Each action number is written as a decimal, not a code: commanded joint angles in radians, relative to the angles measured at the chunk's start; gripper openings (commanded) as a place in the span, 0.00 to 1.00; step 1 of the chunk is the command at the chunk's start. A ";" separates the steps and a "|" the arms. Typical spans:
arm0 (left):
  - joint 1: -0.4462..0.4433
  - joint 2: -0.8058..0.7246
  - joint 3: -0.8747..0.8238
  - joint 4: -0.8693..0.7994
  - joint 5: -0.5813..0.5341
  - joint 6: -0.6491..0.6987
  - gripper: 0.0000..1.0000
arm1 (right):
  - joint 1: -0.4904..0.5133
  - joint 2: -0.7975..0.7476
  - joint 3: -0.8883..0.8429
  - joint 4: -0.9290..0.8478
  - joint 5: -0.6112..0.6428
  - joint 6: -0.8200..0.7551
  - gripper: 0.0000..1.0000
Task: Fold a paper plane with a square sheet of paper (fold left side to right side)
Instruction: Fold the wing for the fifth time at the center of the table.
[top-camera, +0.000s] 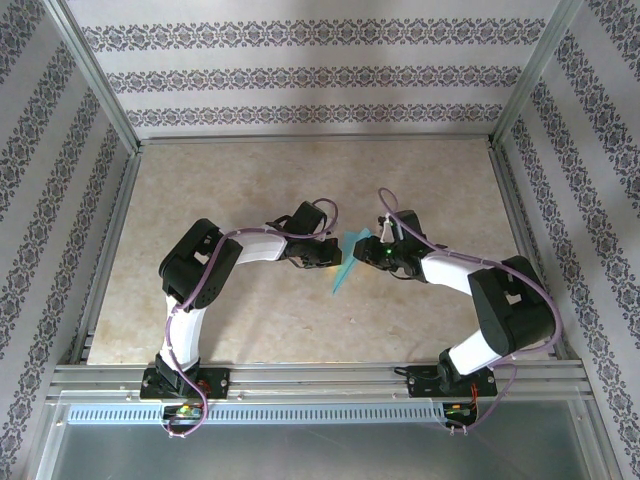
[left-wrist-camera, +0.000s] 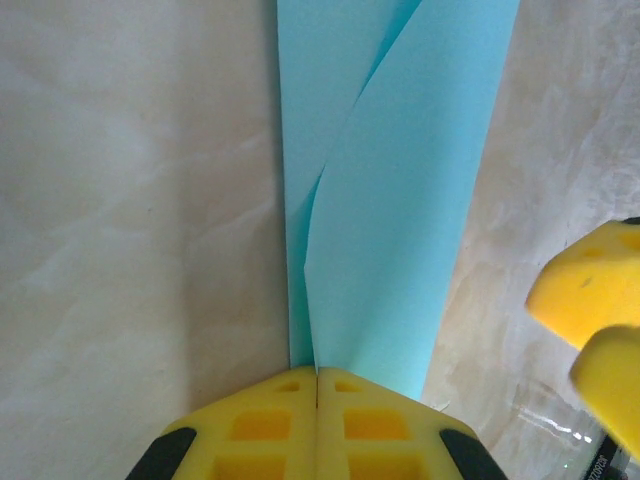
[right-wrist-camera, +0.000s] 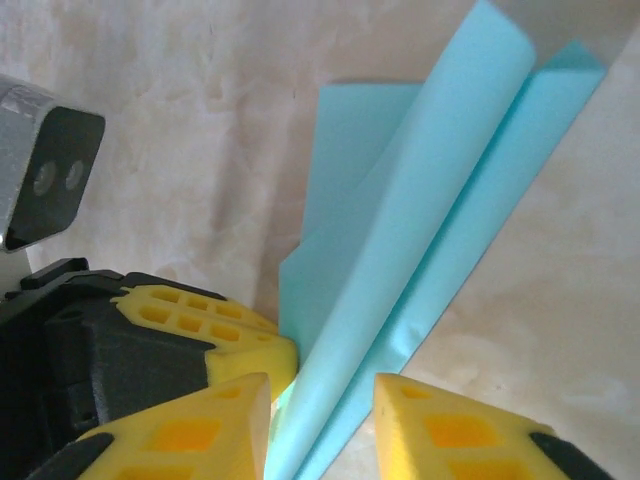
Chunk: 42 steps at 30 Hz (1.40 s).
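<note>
Though partly hidden, paper plane (top-camera: 347, 262) shows

A beige marbled table (top-camera: 250, 190) carries the cyan paper plane (top-camera: 348, 262) near its middle.

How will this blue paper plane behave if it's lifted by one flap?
Probably floppy: the paper plane has an upper flap that curls and bows instead of lying flat. Likely very light, being thin sheet, so a push may slide it. Its creases could crumple under hard squeezing.
</note>
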 joint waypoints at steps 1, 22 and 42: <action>-0.009 0.054 -0.008 -0.110 -0.092 0.031 0.00 | -0.016 0.008 0.046 -0.045 -0.019 -0.027 0.21; -0.013 0.049 -0.004 -0.126 -0.103 0.037 0.00 | 0.027 0.182 0.211 -0.155 0.019 -0.076 0.05; -0.013 0.054 0.002 -0.131 -0.099 0.038 0.00 | 0.038 0.207 0.192 -0.181 0.047 -0.093 0.05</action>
